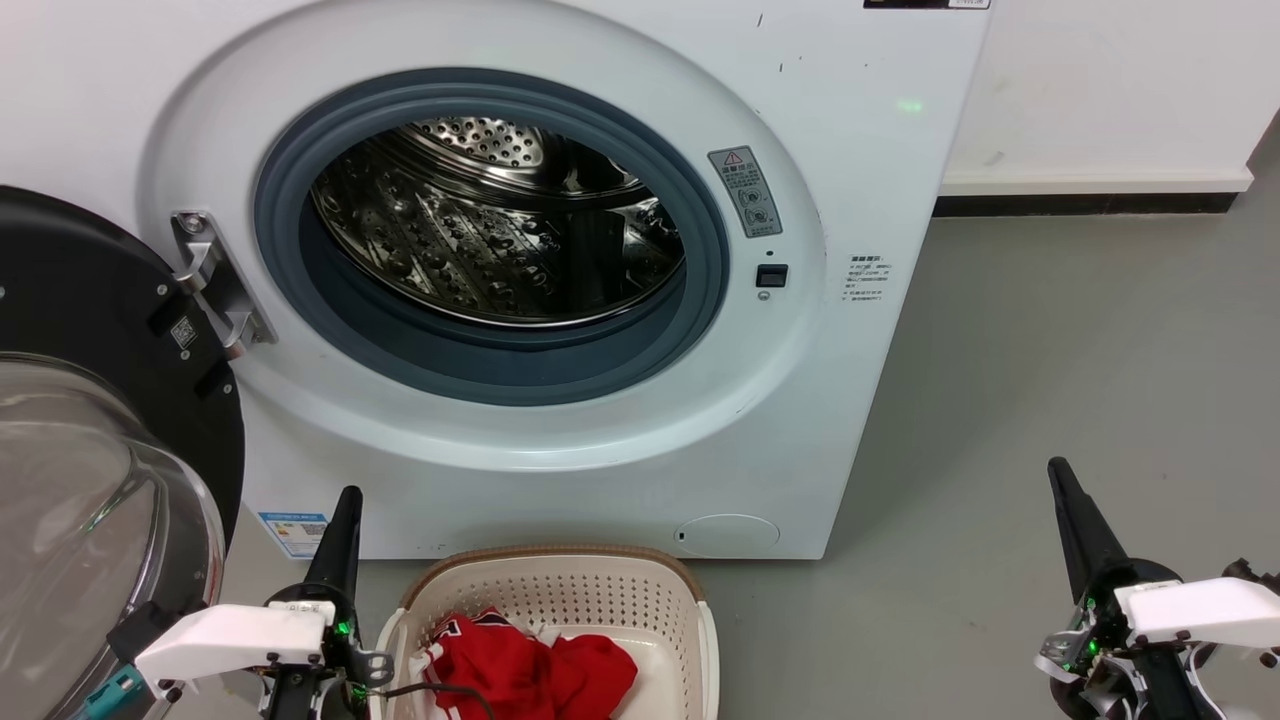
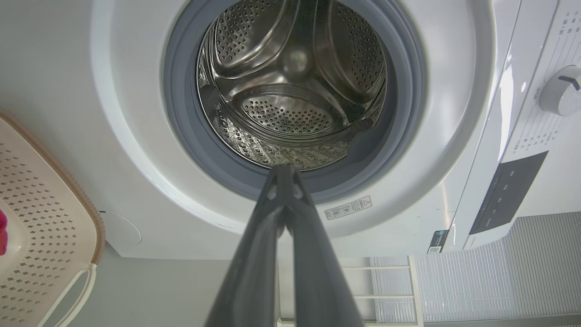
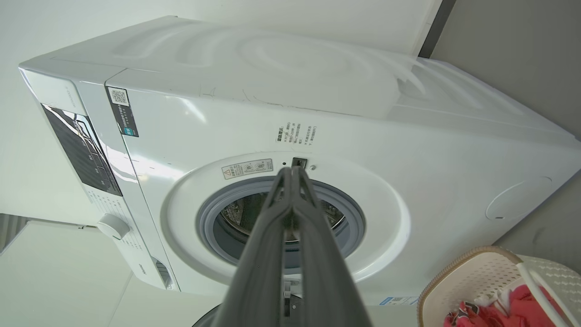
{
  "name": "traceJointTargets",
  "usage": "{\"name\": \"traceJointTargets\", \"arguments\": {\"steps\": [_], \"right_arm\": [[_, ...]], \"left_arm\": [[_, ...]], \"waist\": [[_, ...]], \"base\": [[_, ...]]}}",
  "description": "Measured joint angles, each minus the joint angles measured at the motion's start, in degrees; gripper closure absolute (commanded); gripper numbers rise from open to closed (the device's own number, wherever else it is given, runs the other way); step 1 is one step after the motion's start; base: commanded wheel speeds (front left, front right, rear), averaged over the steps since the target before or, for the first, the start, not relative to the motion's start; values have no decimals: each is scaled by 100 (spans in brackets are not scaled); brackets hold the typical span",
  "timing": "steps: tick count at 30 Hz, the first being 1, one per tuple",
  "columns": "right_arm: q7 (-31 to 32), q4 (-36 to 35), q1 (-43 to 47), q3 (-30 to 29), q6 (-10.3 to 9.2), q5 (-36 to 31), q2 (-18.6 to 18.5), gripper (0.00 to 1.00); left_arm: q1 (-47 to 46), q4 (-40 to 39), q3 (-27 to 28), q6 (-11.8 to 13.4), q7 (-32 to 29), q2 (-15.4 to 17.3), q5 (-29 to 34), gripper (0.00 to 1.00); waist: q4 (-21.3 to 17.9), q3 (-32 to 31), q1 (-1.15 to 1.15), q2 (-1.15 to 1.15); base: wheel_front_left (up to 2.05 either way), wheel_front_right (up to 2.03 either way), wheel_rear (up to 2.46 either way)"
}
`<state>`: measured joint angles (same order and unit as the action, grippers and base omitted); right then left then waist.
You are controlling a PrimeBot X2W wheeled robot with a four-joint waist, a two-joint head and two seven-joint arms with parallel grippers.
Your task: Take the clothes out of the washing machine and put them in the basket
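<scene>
Grey floor (image 1: 1050,380) carries it all: the red clothes (image 1: 520,670) lie bunched in the basket (image 1: 560,590) at bottom centre, just below the washing machine (image 1: 860,150), whose door (image 1: 60,300) stands open at left. The left end effector (image 1: 348,500) and the right end effector (image 1: 1060,475) flank the basket, each with fingers pressed together, holding nothing.

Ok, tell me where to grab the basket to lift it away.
Take a side handle, coming down from above: the basket sits upright on the floor, and the handle is a slim bar with a gap behind it for one finger. The left gripper, shut, is closest, beside its left rim.
</scene>
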<state>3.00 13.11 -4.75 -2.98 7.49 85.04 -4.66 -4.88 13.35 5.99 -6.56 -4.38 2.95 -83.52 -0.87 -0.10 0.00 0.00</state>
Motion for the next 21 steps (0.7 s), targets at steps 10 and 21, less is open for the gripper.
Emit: {"name": "traceJointTargets", "arguments": {"steps": [10, 21], "right_arm": [[98, 38, -30, -77, 0, 526, 7, 100], [168, 75, -94, -142, 0, 906, 16, 100]], "left_arm": [[-45, 43, 26, -45, -132, -1, -503, 100], [-119, 76, 49, -86, -219, -3, -883, 100]], "waist": [[49, 16, 0, 0], [87, 28, 0, 0]], "base": [[0, 0, 0], [0, 0, 0]]}}
